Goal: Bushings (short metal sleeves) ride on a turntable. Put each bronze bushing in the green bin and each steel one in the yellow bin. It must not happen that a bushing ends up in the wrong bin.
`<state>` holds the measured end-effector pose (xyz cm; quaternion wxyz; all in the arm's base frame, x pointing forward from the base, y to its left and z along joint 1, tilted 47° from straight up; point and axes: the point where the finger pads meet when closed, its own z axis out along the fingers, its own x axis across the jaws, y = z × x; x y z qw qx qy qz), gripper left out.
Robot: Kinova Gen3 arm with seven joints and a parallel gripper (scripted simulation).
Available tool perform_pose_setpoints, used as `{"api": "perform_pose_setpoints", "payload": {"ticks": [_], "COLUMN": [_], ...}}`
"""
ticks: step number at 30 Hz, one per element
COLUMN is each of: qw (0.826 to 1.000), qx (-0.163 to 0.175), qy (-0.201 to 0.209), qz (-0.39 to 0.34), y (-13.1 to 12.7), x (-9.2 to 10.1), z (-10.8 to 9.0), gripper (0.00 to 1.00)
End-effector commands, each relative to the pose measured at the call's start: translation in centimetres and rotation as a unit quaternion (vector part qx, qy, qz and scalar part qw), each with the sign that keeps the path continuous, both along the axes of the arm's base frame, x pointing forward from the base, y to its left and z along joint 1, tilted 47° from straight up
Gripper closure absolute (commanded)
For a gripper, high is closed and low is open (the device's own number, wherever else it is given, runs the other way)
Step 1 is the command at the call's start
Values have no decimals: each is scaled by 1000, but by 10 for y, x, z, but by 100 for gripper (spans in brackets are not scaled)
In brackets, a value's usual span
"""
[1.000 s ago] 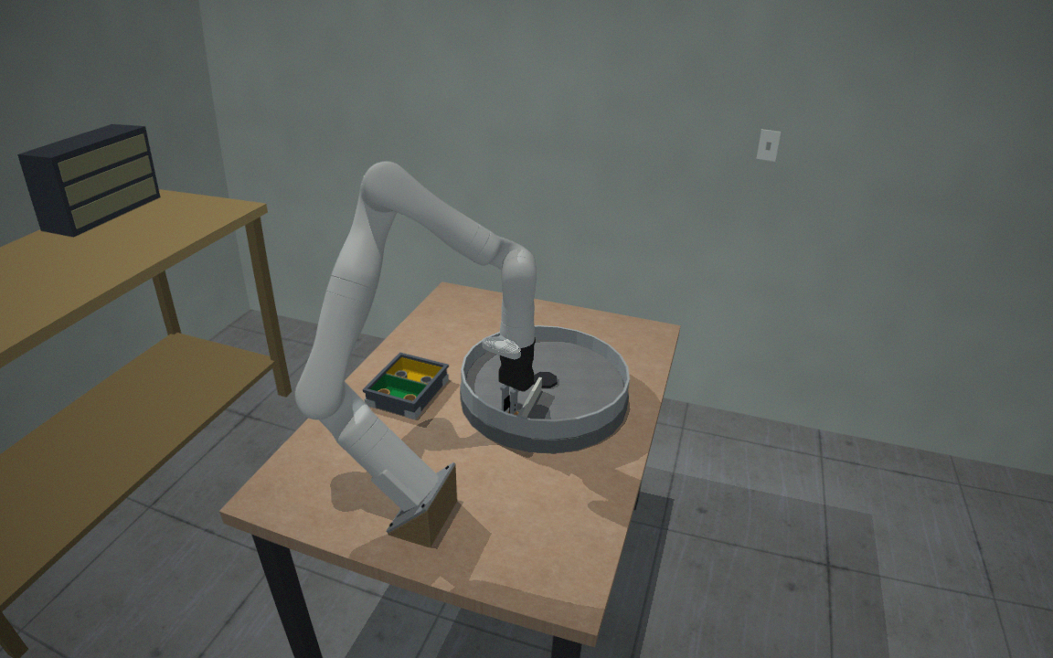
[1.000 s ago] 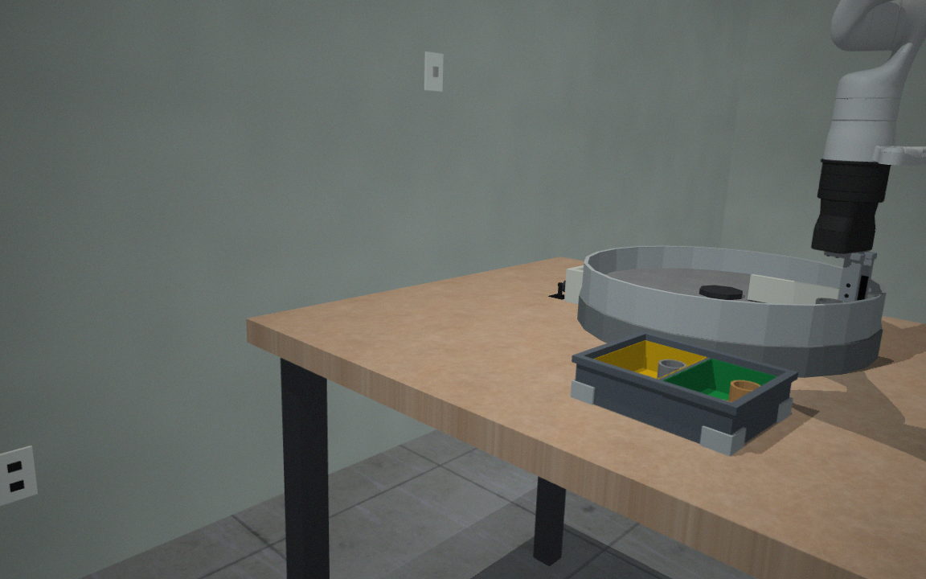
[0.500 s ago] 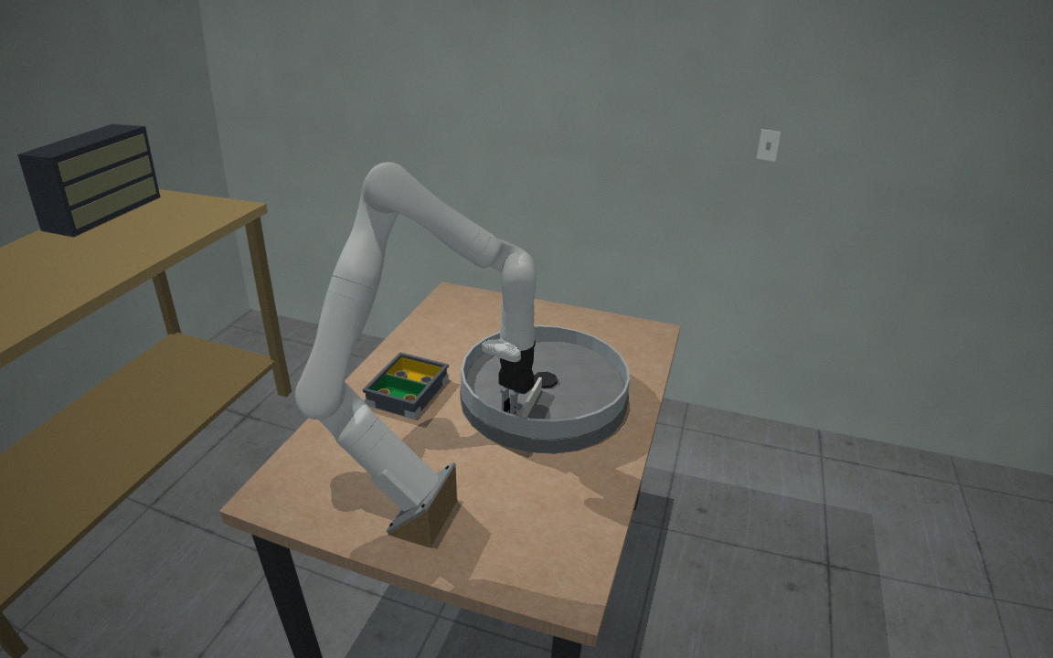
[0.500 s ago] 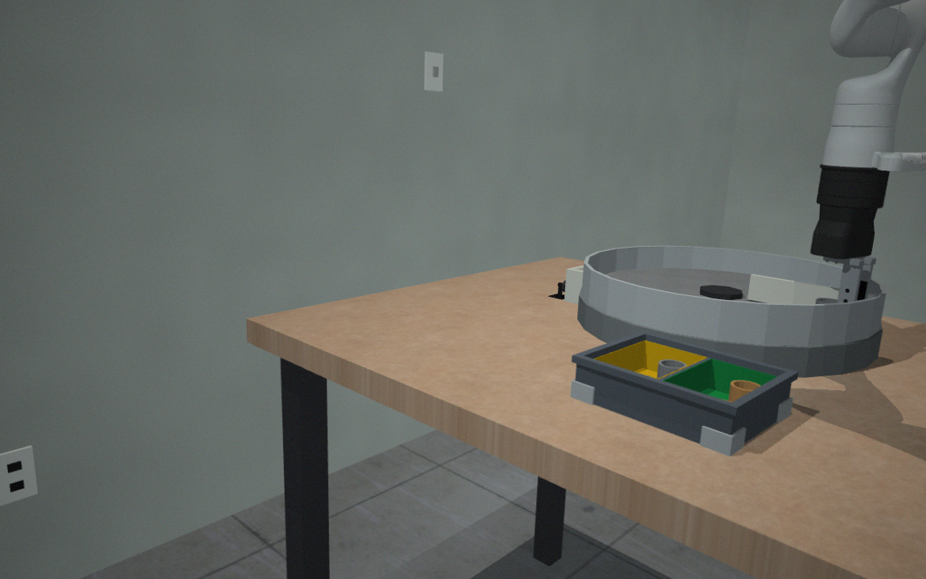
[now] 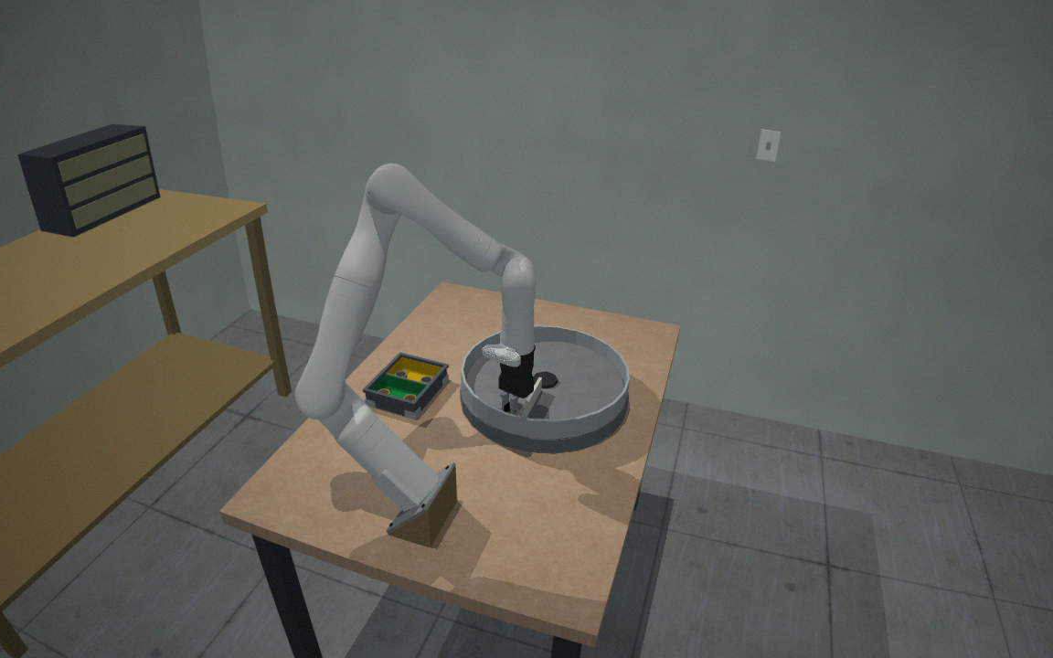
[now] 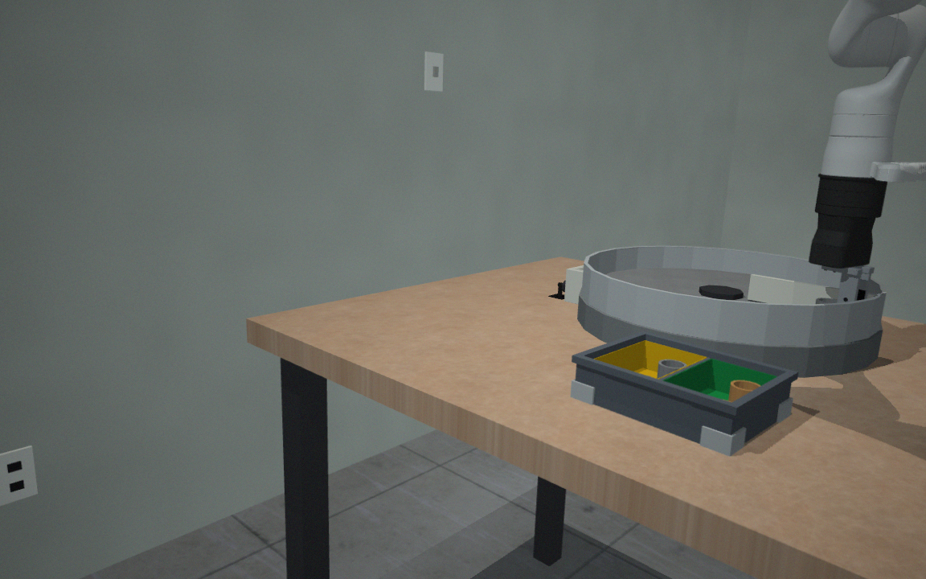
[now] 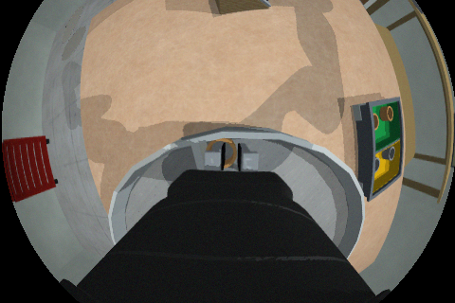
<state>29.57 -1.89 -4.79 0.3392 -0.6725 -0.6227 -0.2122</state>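
Note:
My gripper (image 5: pixel 508 405) (image 6: pixel 852 291) (image 7: pixel 231 152) points down inside the near rim of the grey turntable (image 5: pixel 563 427) (image 6: pixel 703 317). Its fingers are partly open. A bronze bushing (image 7: pixel 219 140) shows at and under the fingertips in the wrist view, off toward the left finger; the fingers do not clamp it. The green bin (image 5: pixel 399 384) (image 6: pixel 718 374) (image 7: pixel 386 137) holds two bronze bushings (image 5: pixel 384 392) (image 7: pixel 390 114). The yellow bin (image 5: pixel 416 367) (image 6: pixel 624 355) (image 7: pixel 391 171) holds two steel bushings (image 5: pixel 425 379) (image 6: pixel 670 368) (image 7: pixel 390 153).
The turntable's raised wall surrounds the fingers. A pale guide bar (image 5: pixel 531 397) (image 6: pixel 776 287) stands close beside them, and a black hub (image 5: pixel 545 379) (image 6: pixel 721 291) lies beyond. The dark bin tray (image 6: pixel 653 410) stands beside the turntable. A wooden bench (image 5: pixel 211 217) is at the left in the top view.

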Motion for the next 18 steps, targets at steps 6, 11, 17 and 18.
{"api": "perform_pose_setpoints", "payload": {"ticks": [6, 11, 17, 18], "qw": [1000, 1000, 1000, 1000], "qx": [1, 1, 0, 0], "qy": [1, 1, 1, 1], "qz": [0, 0, 0, 0], "y": [5, 6, 6, 6], "x": [-1, -2, -2, -2], "z": [-4, -5, -5, -5], "gripper": [60, 60, 100, 100]}}
